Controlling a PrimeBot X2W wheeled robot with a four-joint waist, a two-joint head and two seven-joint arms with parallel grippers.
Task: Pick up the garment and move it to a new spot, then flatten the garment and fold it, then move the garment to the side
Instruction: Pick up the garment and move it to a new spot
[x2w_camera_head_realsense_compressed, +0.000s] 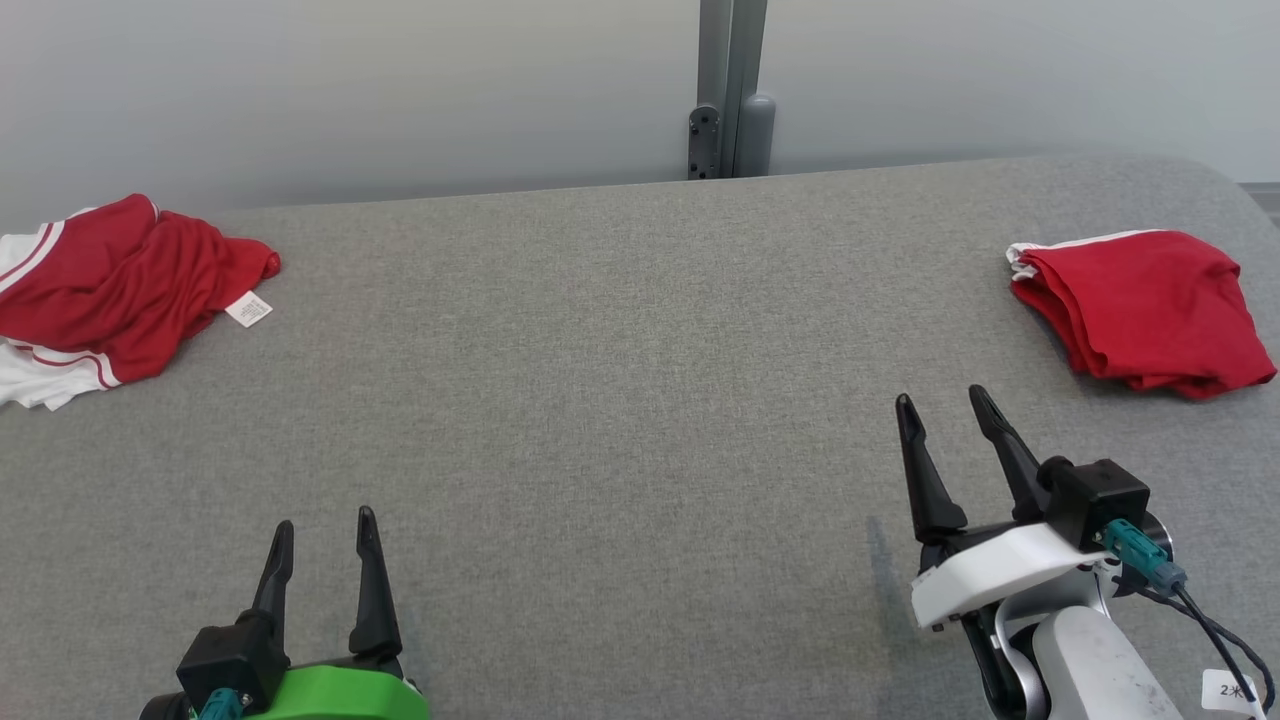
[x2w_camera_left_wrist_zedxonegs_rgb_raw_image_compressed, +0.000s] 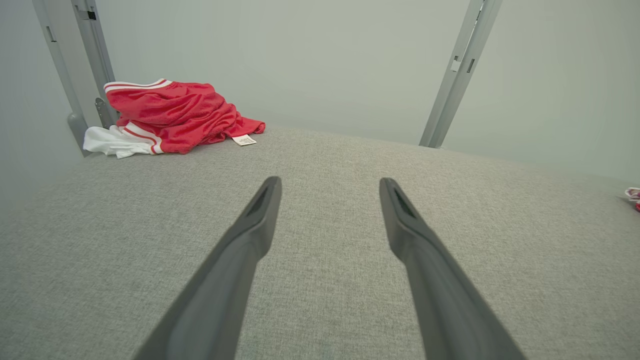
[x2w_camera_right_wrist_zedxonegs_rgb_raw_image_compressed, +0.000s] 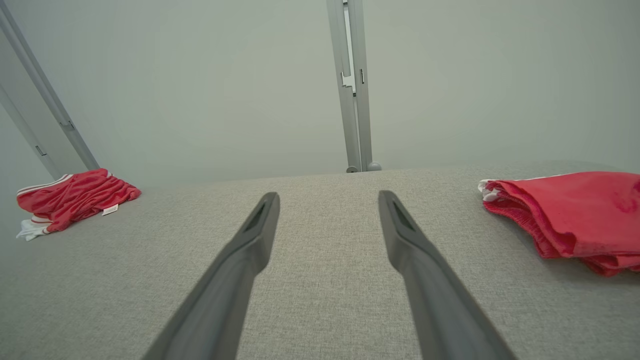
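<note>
I stand in what looks like a robotics lab or test booth. My worktop (x2w_camera_head_realsense_compressed: 640, 400) is a broad slab covered in plain grey fabric, rounded at its far right corner. Behind it rise smooth pale wall panels (x2w_camera_head_realsense_compressed: 350, 90), joined by grey metal posts (x2w_camera_head_realsense_compressed: 730, 90) with brackets, like office partitions. A rumpled red garment (x2w_camera_head_realsense_compressed: 110, 280) lies at the far left of the worktop and a folded red garment (x2w_camera_head_realsense_compressed: 1150, 305) at the far right, well apart. My right arm carries an exposed cable plug (x2w_camera_head_realsense_compressed: 1140, 555) and a small paper label (x2w_camera_head_realsense_compressed: 1235, 690), the fittings of a test rig.
</note>
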